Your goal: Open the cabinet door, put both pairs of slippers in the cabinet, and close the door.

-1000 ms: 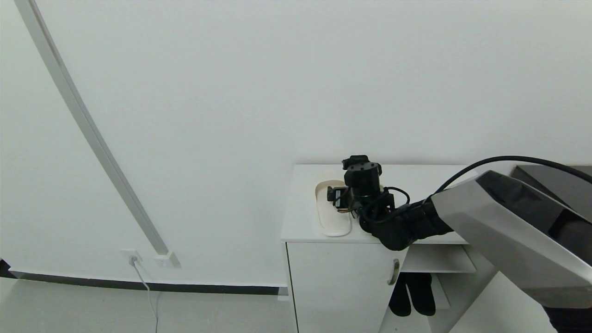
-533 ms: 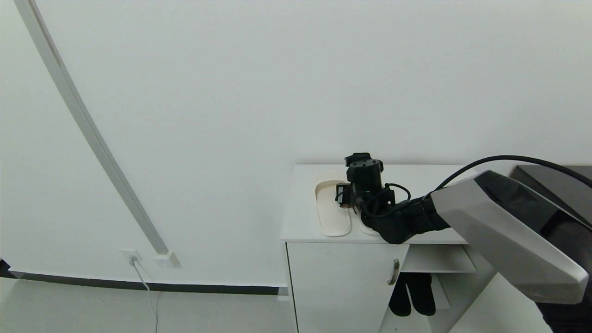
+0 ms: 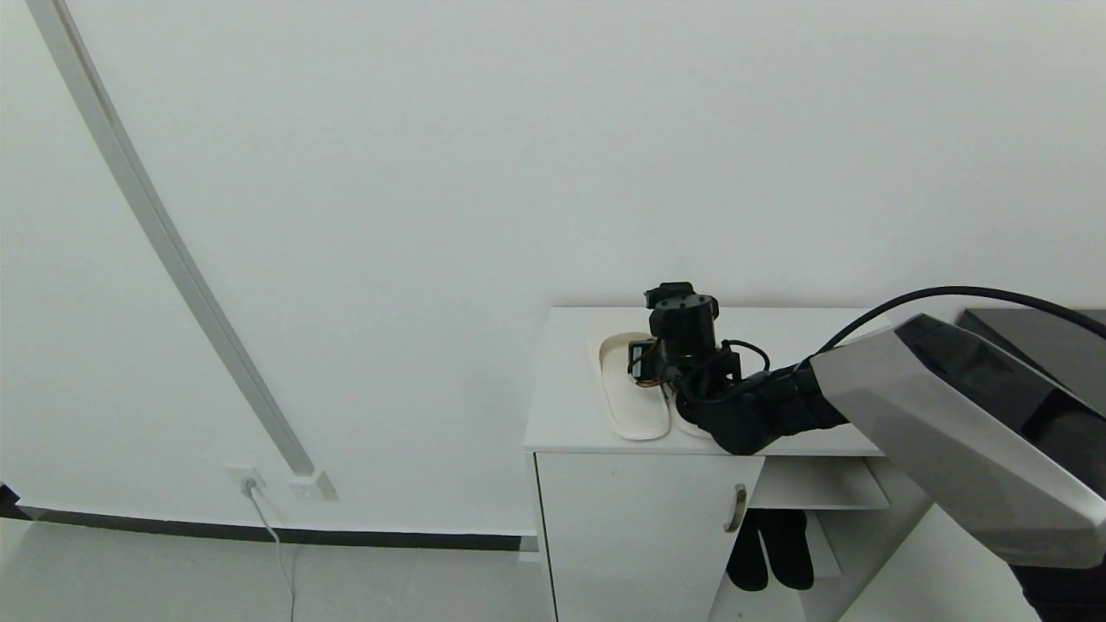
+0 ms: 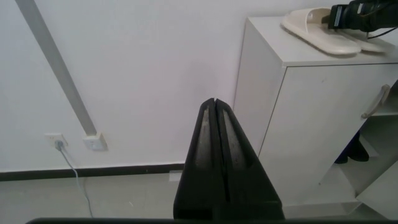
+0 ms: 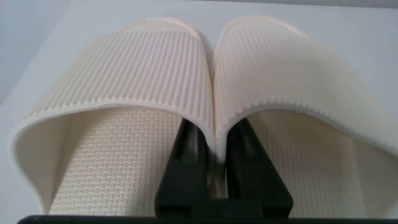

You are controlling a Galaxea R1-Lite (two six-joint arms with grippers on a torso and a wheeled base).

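Note:
Two cream slippers (image 3: 629, 402) lie side by side on top of the white cabinet (image 3: 562, 406). My right gripper (image 5: 214, 155) reaches in from their heel side. Its fingers (image 5: 189, 155) pinch the touching inner strap edges of the left slipper (image 5: 134, 81) and the right slipper (image 5: 280, 68). From the head view the right gripper (image 3: 657, 380) partly hides the right slipper. A black pair (image 3: 769, 549) stands in the cabinet's open right side, below a shelf. My left gripper (image 4: 214, 109) is shut on nothing, low and left of the cabinet (image 4: 311, 118).
The cabinet's left door (image 3: 639, 536) is closed, with a metal handle (image 3: 735, 507) at its right edge. A white panel (image 3: 916, 570) stands out at the lower right beside the open shelves. A wall socket and cable (image 3: 251, 484) sit at the left near the floor.
The left cream slipper has slid right against the other one. My right gripper has shifted right and closed on the slippers' inner edges.

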